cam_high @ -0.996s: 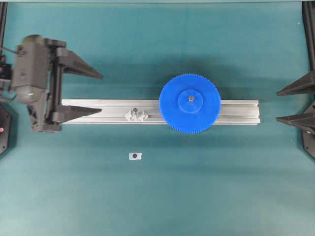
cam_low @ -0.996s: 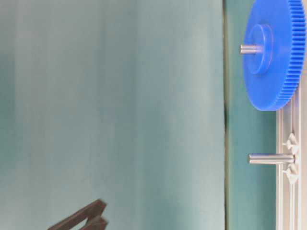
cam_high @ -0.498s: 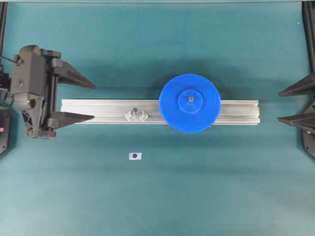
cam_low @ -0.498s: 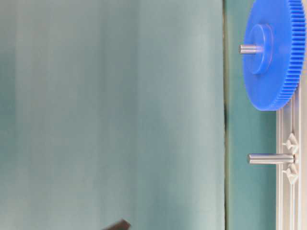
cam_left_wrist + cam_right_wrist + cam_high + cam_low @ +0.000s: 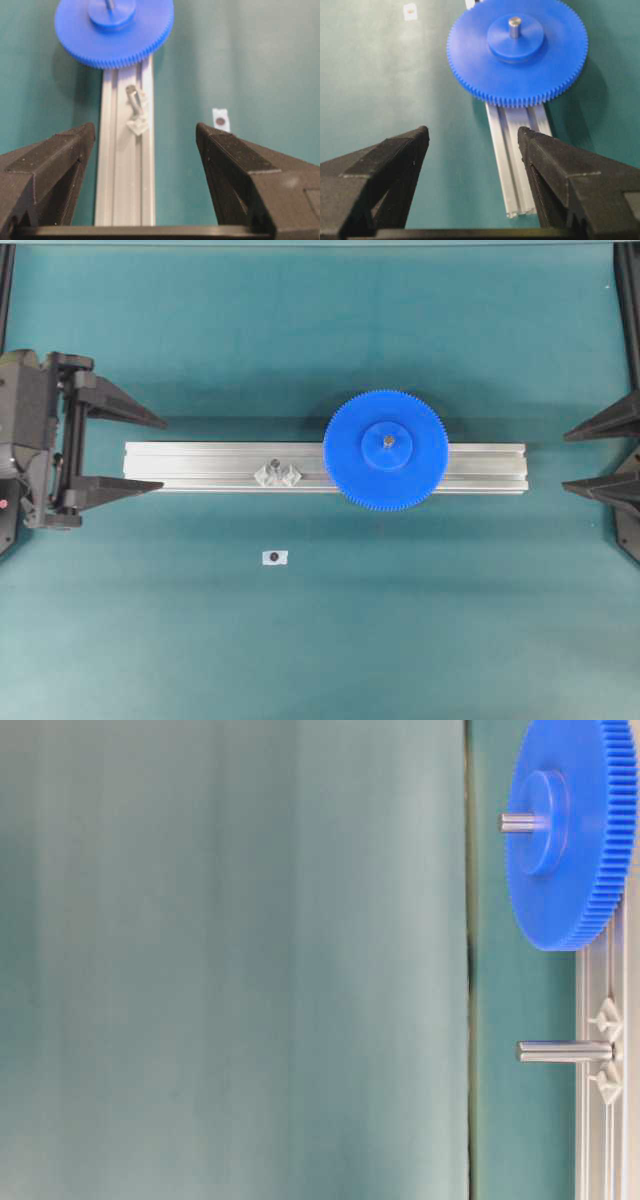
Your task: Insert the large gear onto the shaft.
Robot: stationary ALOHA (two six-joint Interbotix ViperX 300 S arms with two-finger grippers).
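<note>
Robotics lab bench. Evidence: plain teal mat covering the worktop (image 5: 300, 640), grooved aluminium rail (image 5: 200, 467) laid out as a test fixture, small printed marker tag (image 5: 274, 557) on the mat, teal backdrop behind.

A flat teal-green matte table (image 5: 300, 640) fills every view under soft, even light that casts faint shadows.

The left gripper (image 5: 155, 452) is positioned at the far left edge of the overhead view, jaws spread wide, fingers pointed rightward, nothing held. The right gripper (image 5: 570, 457) is seen at the far right edge, jaws likewise spread, fingers pointed leftward, nothing held.
</note>
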